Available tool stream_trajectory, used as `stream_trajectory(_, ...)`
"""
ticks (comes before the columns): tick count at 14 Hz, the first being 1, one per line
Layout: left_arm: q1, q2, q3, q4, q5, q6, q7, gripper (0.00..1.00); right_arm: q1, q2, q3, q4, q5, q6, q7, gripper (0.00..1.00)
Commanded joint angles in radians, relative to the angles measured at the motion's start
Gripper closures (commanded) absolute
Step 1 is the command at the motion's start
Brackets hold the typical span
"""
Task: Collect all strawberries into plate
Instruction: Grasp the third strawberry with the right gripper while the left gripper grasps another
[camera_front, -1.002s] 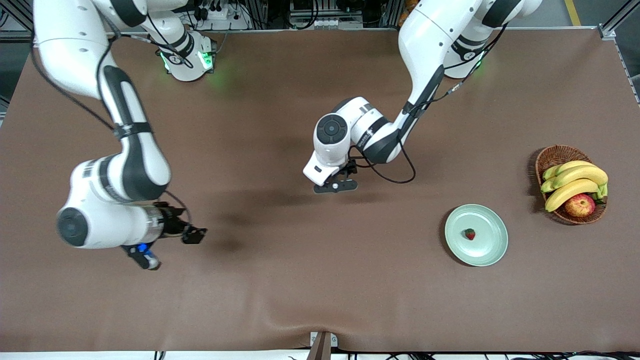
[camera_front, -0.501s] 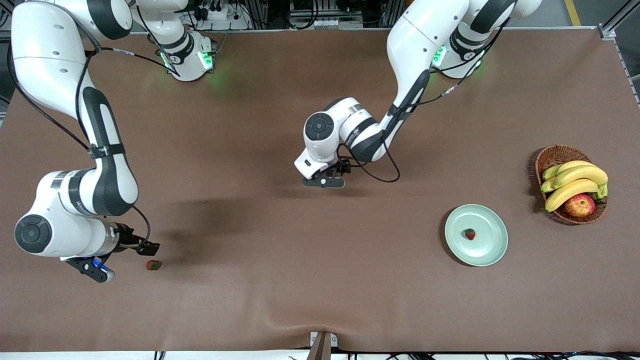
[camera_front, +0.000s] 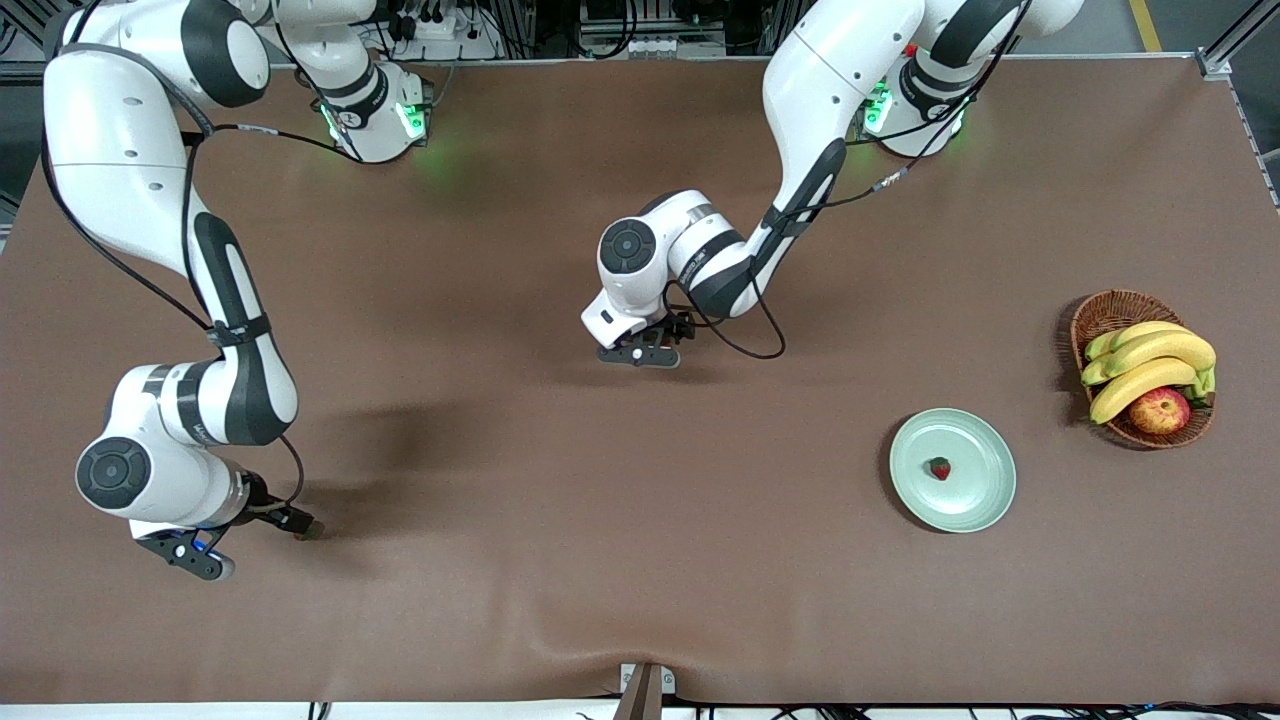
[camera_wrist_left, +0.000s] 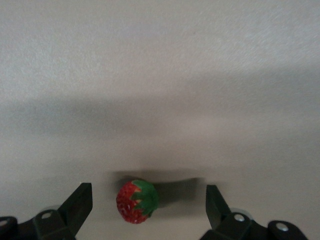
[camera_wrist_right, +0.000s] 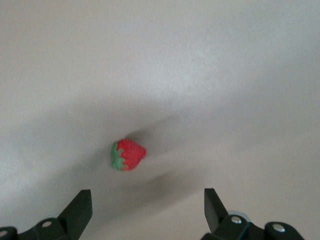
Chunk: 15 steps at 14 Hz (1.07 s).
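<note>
Brown cloth covers the wide tabletop (camera_front: 560, 560), seen from a high camera facing my two bases. Taking that view as a clock face, the pale green plate (camera_front: 975, 500) lies at about four o'clock, and one strawberry (camera_front: 940, 468) rests inside it, a little off its middle. Just past the plate, at three o'clock, a wicker basket (camera_front: 1105, 312) holds bananas (camera_front: 1150, 365) and an apple (camera_front: 1160, 410).

My left gripper (camera_front: 640, 356) hangs low over the middle of the tabletop, close to the clock's centre. Its fingers (camera_wrist_left: 80, 202) are spread wide, and my left wrist view shows a second strawberry (camera_wrist_left: 136, 201) lying on the cloth between them, touching neither.

My right gripper (camera_front: 300, 524) is down near the cloth at about eight o'clock, toward the right arm's end of the tabletop. Its fingers (camera_wrist_right: 80, 210) are also spread wide and hold nothing. My right wrist view shows a third strawberry (camera_wrist_right: 127, 154) on the cloth just ahead of the fingertips, with its green top turned to one side. From the front view this berry is partly hidden by the gripper.
</note>
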Motion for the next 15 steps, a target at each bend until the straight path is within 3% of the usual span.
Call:
stream_trajectory(1, -0.007, -0.003, 0.005, -0.017, 0.011, -0.001, -0.010, 0.00, -0.017, 0.032, 0.017, 0.013, -0.023, 0.089, -0.005, 0.05)
stream_trajectory(3, -0.007, -0.003, 0.005, -0.026, 0.011, -0.001, -0.008, 0.00, -0.015, 0.058, 0.017, 0.016, -0.025, 0.159, -0.007, 0.16)
stream_trajectory(4, -0.007, -0.006, 0.005, -0.031, 0.011, -0.002, -0.007, 0.16, -0.018, 0.065, 0.017, 0.016, -0.025, 0.176, -0.008, 0.17)
stream_trajectory(5, -0.007, -0.006, 0.005, -0.031, 0.011, -0.005, -0.004, 0.44, -0.018, 0.072, 0.017, 0.016, -0.026, 0.177, -0.010, 0.22)
stream_trajectory(7, -0.007, -0.006, 0.005, -0.028, 0.011, -0.008, -0.002, 0.80, -0.018, 0.082, 0.017, 0.016, -0.026, 0.177, -0.008, 0.36)
stream_trajectory(8, -0.005, -0.007, 0.005, -0.025, 0.011, -0.008, -0.005, 0.97, -0.015, 0.092, 0.017, 0.016, -0.025, 0.179, -0.004, 0.37)
stream_trajectory(10, -0.005, -0.015, 0.005, -0.023, 0.009, -0.010, -0.008, 1.00, -0.009, 0.104, 0.017, 0.016, -0.025, 0.185, -0.004, 0.56)
stream_trajectory(12, -0.002, -0.015, 0.005, -0.023, 0.009, -0.010, -0.010, 1.00, -0.007, 0.104, 0.017, 0.016, -0.026, 0.183, -0.007, 0.93)
stream_trajectory(13, 0.004, -0.023, 0.005, -0.023, 0.008, -0.010, -0.011, 1.00, -0.004, 0.102, 0.017, 0.018, -0.026, 0.182, -0.008, 1.00)
stream_trajectory(15, 0.021, -0.055, 0.007, -0.020, -0.004, -0.019, -0.036, 1.00, -0.003, 0.101, 0.017, 0.035, -0.025, 0.170, -0.008, 1.00)
